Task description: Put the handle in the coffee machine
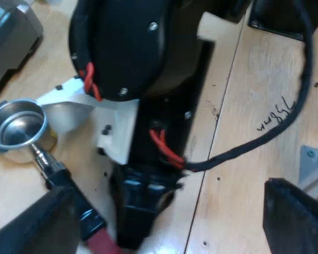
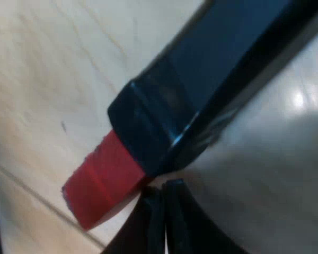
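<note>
Wooden table [image 1: 244,106]: holder [image 1: 18,127] lies loose for pickup; my right pincer [image 2: 163,186] seems closed beside its handle [image 2: 201,79]; left pincer [image 1: 167,211] spread, idle.

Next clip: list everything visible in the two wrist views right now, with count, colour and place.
metal holder: one, silver basket, lying loose on the table.
handle: one, dark with a red end, part of the holder, flat on the table.
espresso machine: one, grey metal, a corner near the holder's basket.
table: one, light wood, under everything.
handwriting: one scrawl, dark, on the table.
bracket: one, grey metal, on the table.
right end effector: one, black, fingers together at the red end.
left end effector: one, black, fingers wide apart, one over the handle.
</note>
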